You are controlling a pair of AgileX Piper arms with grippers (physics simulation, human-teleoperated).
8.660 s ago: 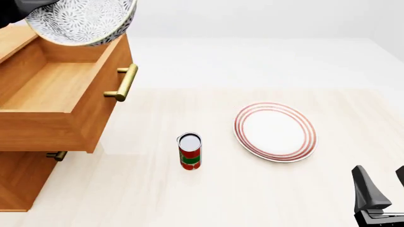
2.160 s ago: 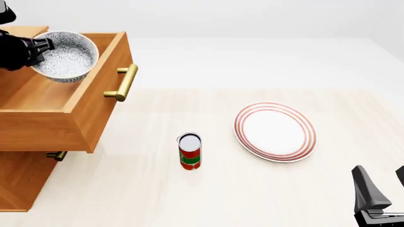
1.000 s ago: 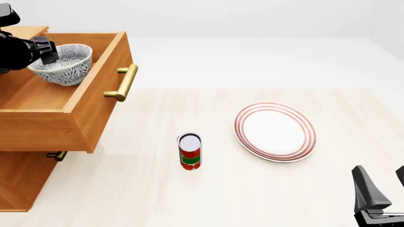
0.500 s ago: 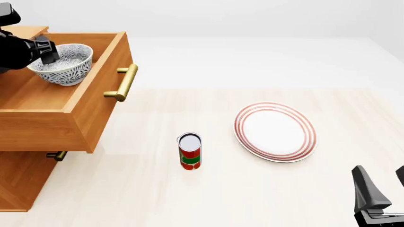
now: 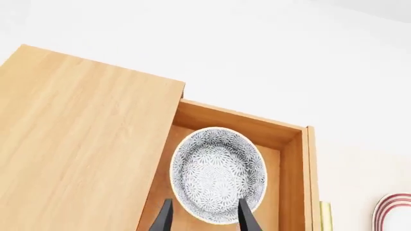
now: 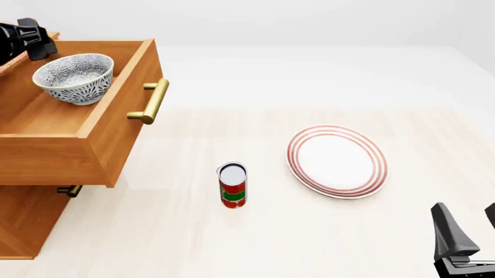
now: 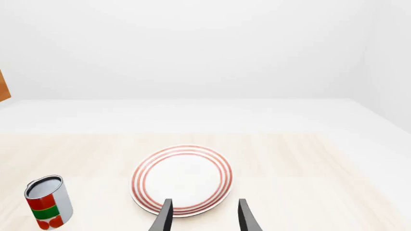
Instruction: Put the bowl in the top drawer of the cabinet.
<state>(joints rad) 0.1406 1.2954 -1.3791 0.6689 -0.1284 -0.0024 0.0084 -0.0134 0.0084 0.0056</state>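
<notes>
Since half a second ago the left gripper (image 5: pixel 204 219) has let go of the bowl (image 6: pixel 73 77) and is lifting clear toward the cabinet (image 6: pixel 23 226) top; its jaws are standing apart with nothing between them, hanging above the bowl's near rim. The bowl is resting upright inside the top drawer (image 6: pixel 77 136), at the back end of it, with the drawer pulled fully out.

The right gripper (image 7: pixel 202 219) is idling low at the desk (image 6: pixel 309 231) edge, jaws apart and empty, pointing toward the plate (image 7: pixel 182 179) and the can (image 7: pixel 45 201).

The bowl is looking like glazed ceramic: stiff, probably fairly heavy, slick and chip-prone. If it needed regrasping, pinching the rim wall, 1 finger inside and 1 outside, would seem safest.

The left wrist view is showing the bowl from straight above, sitting near the cabinet's front edge with drawer floor bare on the handle side; the front view cannot show that gap so plainly. The front view alone is showing the lower drawer's handle (image 6: pixel 69 190).
</notes>
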